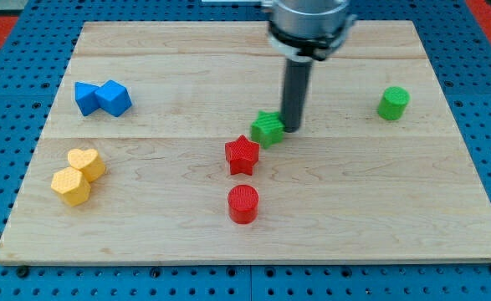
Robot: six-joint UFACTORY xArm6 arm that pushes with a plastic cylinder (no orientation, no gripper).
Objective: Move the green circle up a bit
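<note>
Currently: my tip point(294, 130) on the surface point(186, 75), touching the right side of a green star block point(268, 127).
No claw fitted, so no spread or pinch to record. Green circle point(392, 103) stands far right, well apart; red star point(242, 155) just nearer-left.

Single view, high front, tilted down, whole board point(228, 50) visible.

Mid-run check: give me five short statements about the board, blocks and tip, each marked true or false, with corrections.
1. My tip is beside the green star-shaped block. True.
2. The green circle block sits at the view's left. False: it sits at the right.
3. The red star block lies above the red circle block. True.
4. The blue blocks are far apart. False: they touch.
5. My tip touches the green circle. False: they are well apart.
</note>
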